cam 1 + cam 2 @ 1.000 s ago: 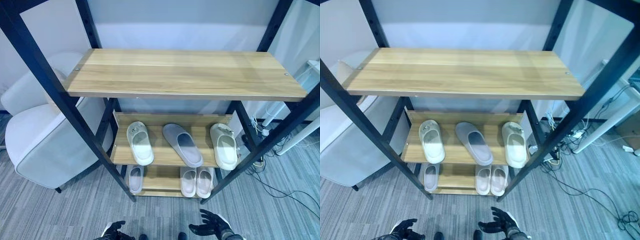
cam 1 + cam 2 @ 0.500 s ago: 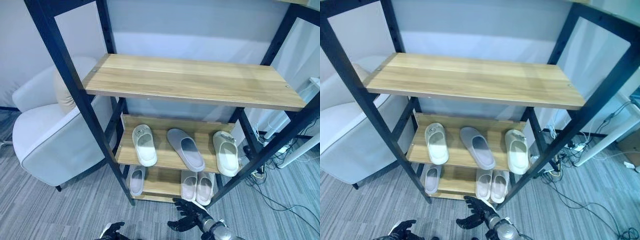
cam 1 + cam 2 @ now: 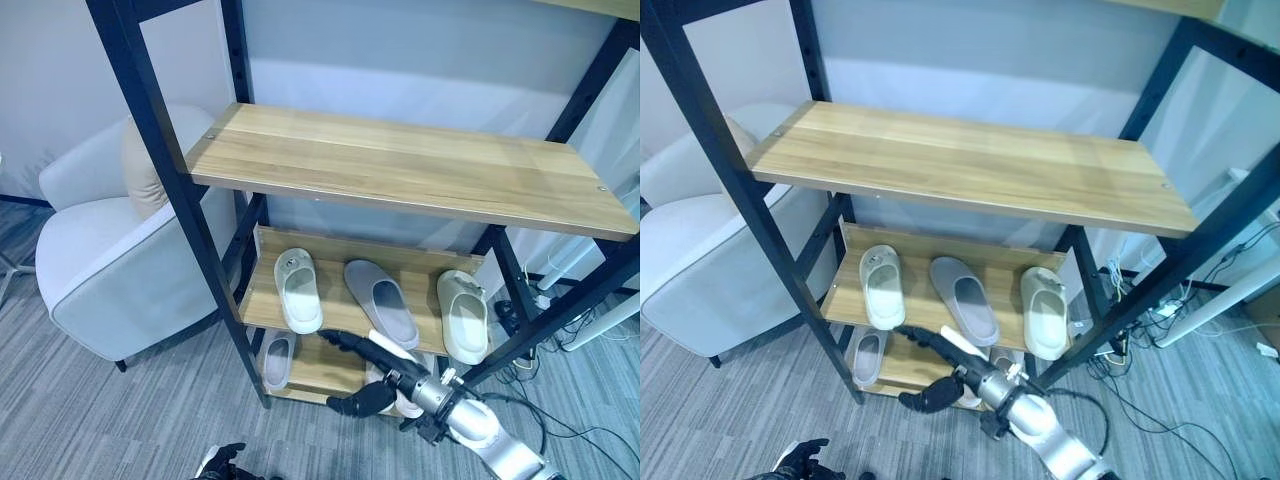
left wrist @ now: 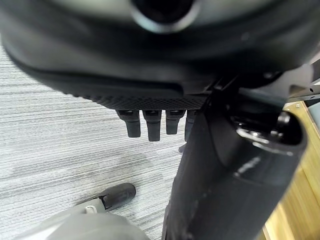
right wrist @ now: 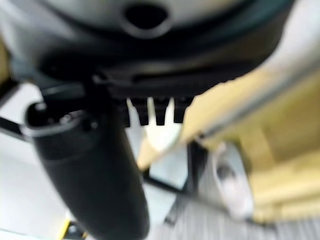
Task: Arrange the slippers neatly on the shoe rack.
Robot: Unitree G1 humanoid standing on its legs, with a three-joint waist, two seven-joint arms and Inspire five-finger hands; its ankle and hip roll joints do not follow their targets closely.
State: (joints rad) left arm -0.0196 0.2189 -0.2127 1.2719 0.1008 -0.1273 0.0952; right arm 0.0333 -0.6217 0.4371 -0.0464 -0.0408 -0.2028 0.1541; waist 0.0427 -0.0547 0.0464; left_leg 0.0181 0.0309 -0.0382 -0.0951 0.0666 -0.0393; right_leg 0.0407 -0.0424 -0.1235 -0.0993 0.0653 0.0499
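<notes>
Black-framed shoe rack w/ light wooden shelves (image 3: 400, 165); top visible shelf bare. On the middle shelf lie 3 slippers: a cream rubber slipper (image 3: 298, 290) at the robot's left, a grey felt-like slipper (image 3: 382, 301) in the centre, angled w/ its toe toward back-left, and a 2nd cream slipper (image 3: 463, 316) at the right, near the rack's front-right post. None of the 3 touch each other. On the bottom shelf a pale grey slipper (image 3: 277, 359) sits at the left; a pale pair (image 3: 405, 400) at the right is partly hidden behind the right hand.

Right hand (image 3: 372, 375) is stretched fwd from the lower right, just in front of the rack's lower shelves, fingers (image 3: 345, 343) straight and spread, thumb apart below them; holds nothing. Fingertips lie near the front edge of the middle shelf, between the left cream slipper and the grey one; can't tell if they touch the shelf.

Left hand (image 3: 228, 464) shows low at the bottom edge of the head views, over the grey striped carpet (image 3: 110, 420); in its wrist view the fingers (image 4: 150, 125) look open w/ nothing in them.

White-and-grey upholstered armchair (image 3: 110, 260) stands beside the rack on the robot's left.
</notes>
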